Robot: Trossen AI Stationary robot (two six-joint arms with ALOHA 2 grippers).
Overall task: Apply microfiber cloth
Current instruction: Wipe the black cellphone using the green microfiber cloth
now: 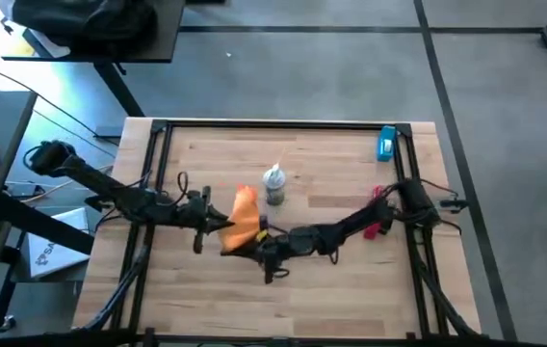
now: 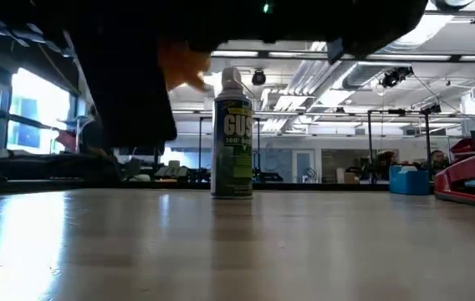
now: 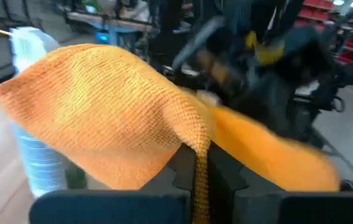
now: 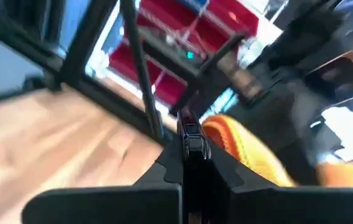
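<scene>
Both arms meet over the table's [image 1: 351, 299] middle: the left gripper [image 1: 223, 227] clamps the cloth [image 1: 244, 217], and the right gripper [image 1: 259, 234], closed, is just beside it, so no clear way between them. A spray can [image 1: 273, 185] stands upright just beyond the cloth, blocking the far side. A red tool [image 1: 377, 229] lies under the right arm; a blue box [image 1: 386, 144] sits at the far right corner. The near strip and far left are bare wood
</scene>
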